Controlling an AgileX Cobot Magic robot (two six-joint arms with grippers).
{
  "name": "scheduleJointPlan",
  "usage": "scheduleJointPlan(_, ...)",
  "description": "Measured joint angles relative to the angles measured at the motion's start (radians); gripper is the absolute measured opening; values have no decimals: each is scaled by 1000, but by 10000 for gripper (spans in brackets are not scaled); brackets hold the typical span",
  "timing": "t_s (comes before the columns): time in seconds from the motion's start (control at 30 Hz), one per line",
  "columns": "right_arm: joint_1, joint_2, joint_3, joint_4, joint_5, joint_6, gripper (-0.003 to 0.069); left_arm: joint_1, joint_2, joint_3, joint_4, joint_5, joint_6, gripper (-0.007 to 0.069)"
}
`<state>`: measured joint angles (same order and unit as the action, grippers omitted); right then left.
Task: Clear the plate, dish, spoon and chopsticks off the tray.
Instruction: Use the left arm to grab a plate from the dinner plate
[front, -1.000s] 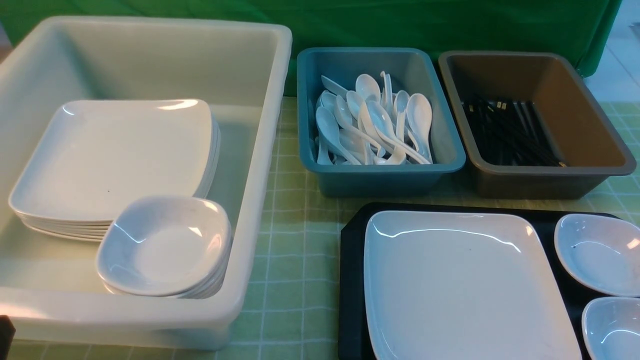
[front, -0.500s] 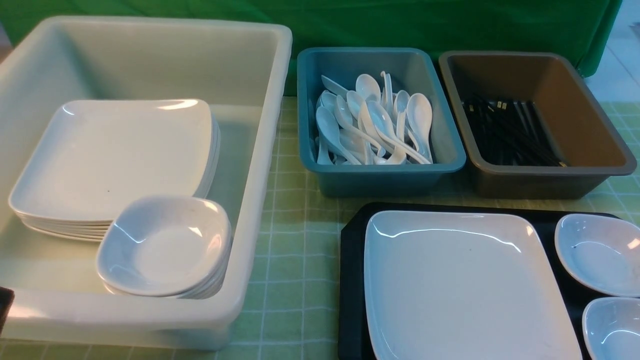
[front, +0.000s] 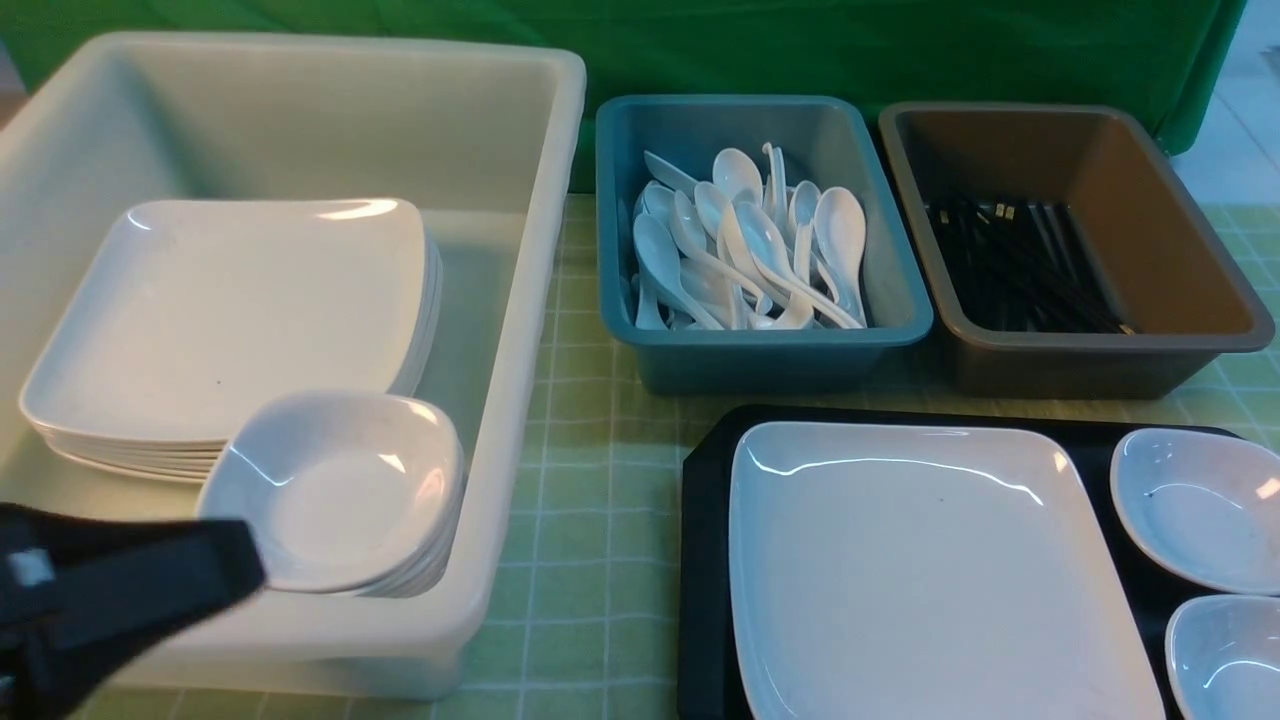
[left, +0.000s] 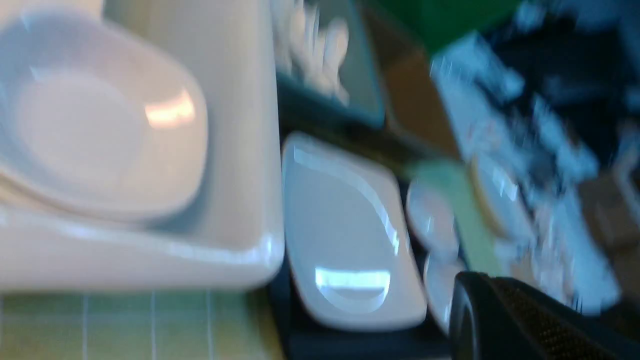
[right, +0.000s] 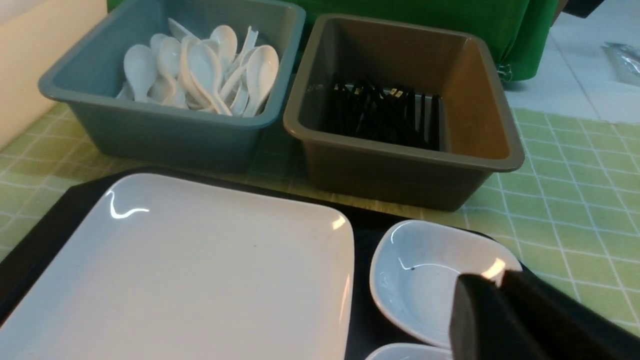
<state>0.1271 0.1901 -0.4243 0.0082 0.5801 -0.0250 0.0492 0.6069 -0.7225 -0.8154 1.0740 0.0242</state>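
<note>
The left tool (front: 190, 580) has swung into the front view over the near rim of the white tub (front: 520, 300) (too blurred to tell whether it is apart or together), while the plate (front: 930, 580) lies untouched on the tray (front: 705, 540), so clearing looks barely begun.

A white tub (front: 520, 300), a blue bin (front: 760, 365) and a brown bin (front: 1090, 370) are set in a row on the green-checked desk (front: 590, 560), the bins just beside each other.
</note>
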Motion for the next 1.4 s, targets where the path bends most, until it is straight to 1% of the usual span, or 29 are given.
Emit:
scheduleJointPlan(0.03,0,0,0,1,0,0,55,0,55,-14,-20,49,28,-4)
scheduleJointPlan(0.07,0,0,0,1,0,0,57,-4,114,-23,-47,91,81,-4)
scheduleJointPlan(0.13,0,0,0,2,-2,0,60,-26,206,-28,-72,114,125,-4)
scheduleJointPlan(0.23,0,0,0,2,-3,0,63,-105,269,-28,-56,110,118,-4)
scheduleJointPlan(0.3,0,0,0,3,-3,3,64,-218,308,-28,-8,70,48,-4)
scheduleJointPlan(0.33,0,0,0,3,-3,3,66,-314,331,-29,29,27,-13,-4)
scheduleJointPlan(0.37,0,0,0,3,-3,3,67,-374,346,-29,65,0,-60,-3)
scheduleJointPlan(0.4,0,0,0,3,-3,3,69,-465,368,-31,106,-39,-135,1)
scheduleJointPlan(0.43,0,0,0,3,-3,3,70,-527,396,-37,150,-64,-187,6)
scheduleJointPlan(0.47,0,0,0,3,-3,3,70,-557,409,-38,159,-69,-213,10)
scheduleJointPlan(0.5,0,0,0,3,-3,3,71,-630,446,-48,209,-105,-291,20)
scheduleJointPlan(0.53,0,0,0,3,-3,3,70,-725,496,-62,256,-134,-361,36)
scheduleJointPlan(0.6,0,0,0,3,-3,3,72,-820,581,-94,315,-176,-437,71)
scheduleJointPlan(0.63,0,0,0,3,-3,4,72,-884,640,-123,343,-202,-470,104)
scheduleJointPlan(0.7,0,0,0,3,-3,4,74,-938,728,-177,366,-249,-502,154)
scheduleJointPlan(0.73,0,0,0,3,-3,4,74,-952,773,-198,370,-270,-517,185)
scheduleJointPlan(0.77,0,0,0,3,-3,4,74,-958,791,-207,370,-283,-522,197)
scheduleJointPlan(0.9,0,0,0,3,-3,4,80,-976,949,-260,369,-435,-560,318)
scheduleJointPlan(0.97,0,0,0,3,-3,4,83,-976,1005,-260,369,-478,-592,362)
scheduleJointPlan(1.03,0,0,0,3,-3,4,83,-976,1045,-260,370,-500,-628,388)
scheduleJointPlan(1.23,0,0,0,3,-3,4,83,-976,1109,-260,376,-621,-742,411)
scheduleJointPlan(1.4,0,0,0,3,-3,4,85,-976,1141,-260,370,-676,-794,410)
